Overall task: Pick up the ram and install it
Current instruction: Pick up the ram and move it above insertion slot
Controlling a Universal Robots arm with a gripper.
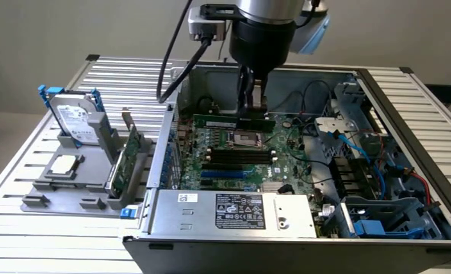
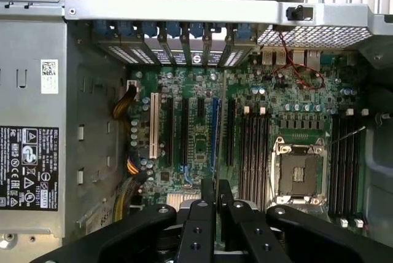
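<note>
The jaws are pinched shut on the top edge of the ram [image 1: 219,121], gripping it nearer one end, so the stick hangs on edge below them with its flat faces upright. Its long axis runs across the exterior view from left to right. That is the same line as the black memory slots [image 1: 241,154] on the motherboard [image 1: 286,165], so I judge stick and slots to be parallel, with no twist between them. From the ram, that bank of slots lies toward the near side of the open computer case [image 1: 233,214], on the far side of the square processor socket [image 1: 248,137]. The socket sits between the two. In the wrist view a second bank of slots [image 2: 345,164] shows on the other side of the socket. I cannot tell whether the stick is hanging right above one of those or just beside them. Nor can I tell how high it hangs off the board. The case itself rests on the slatted tabletop [image 1: 127,74], with the arm [image 1: 264,28] reaching straight down into it.
</note>
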